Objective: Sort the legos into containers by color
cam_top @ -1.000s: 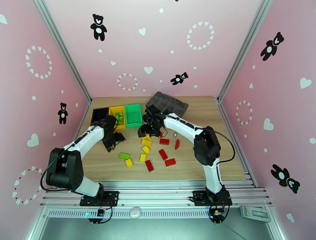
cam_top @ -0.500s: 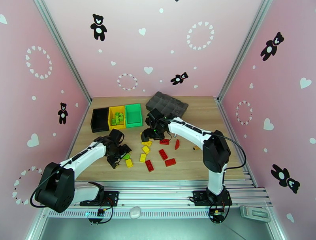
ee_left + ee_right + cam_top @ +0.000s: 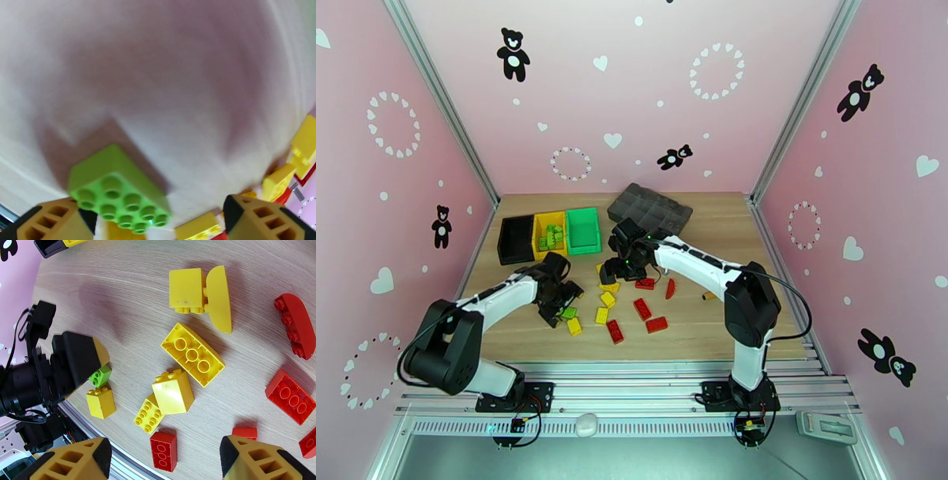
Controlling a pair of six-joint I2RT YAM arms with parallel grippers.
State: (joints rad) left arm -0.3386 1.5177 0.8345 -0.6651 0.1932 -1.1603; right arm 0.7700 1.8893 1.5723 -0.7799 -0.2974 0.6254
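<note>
left jaws: open, come from near the containers (image 3: 515, 239) down to the table (image 3: 711, 331), set around a lime green lego (image 3: 118, 185)
right jaws: open, still above the yellow legos (image 3: 192, 355)

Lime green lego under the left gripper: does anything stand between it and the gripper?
Nothing visible does. The lime green lego lies between the open fingers of the left gripper; a yellow lego lies close beside it, not in between.

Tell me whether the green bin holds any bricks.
No, the green bin looks empty; the lime green bricks lie in the yellow bin.
</note>
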